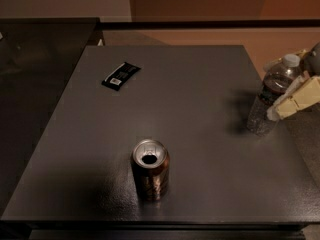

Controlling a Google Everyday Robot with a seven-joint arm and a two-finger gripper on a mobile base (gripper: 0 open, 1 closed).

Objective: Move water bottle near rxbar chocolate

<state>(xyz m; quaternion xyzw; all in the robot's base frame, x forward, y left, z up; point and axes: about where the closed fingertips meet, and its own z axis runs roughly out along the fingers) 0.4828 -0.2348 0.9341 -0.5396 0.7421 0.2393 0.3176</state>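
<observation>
The water bottle (267, 91), clear and ribbed with a white cap and a dark label band, stands upright near the right edge of the grey table (200, 134). My gripper (289, 98), cream-coloured, reaches in from the right edge of the view and has its open fingers on either side of the bottle at label height, still closing. The rxbar chocolate (121, 75), a flat black wrapper with white marks, lies at the far left of the table, well apart from the bottle.
A brown soda can (150, 169), opened, stands upright near the table's front edge, left of centre. A dark glass surface (40, 54) adjoins the table on the left. Orange-brown floor (210, 34) lies beyond the far edge.
</observation>
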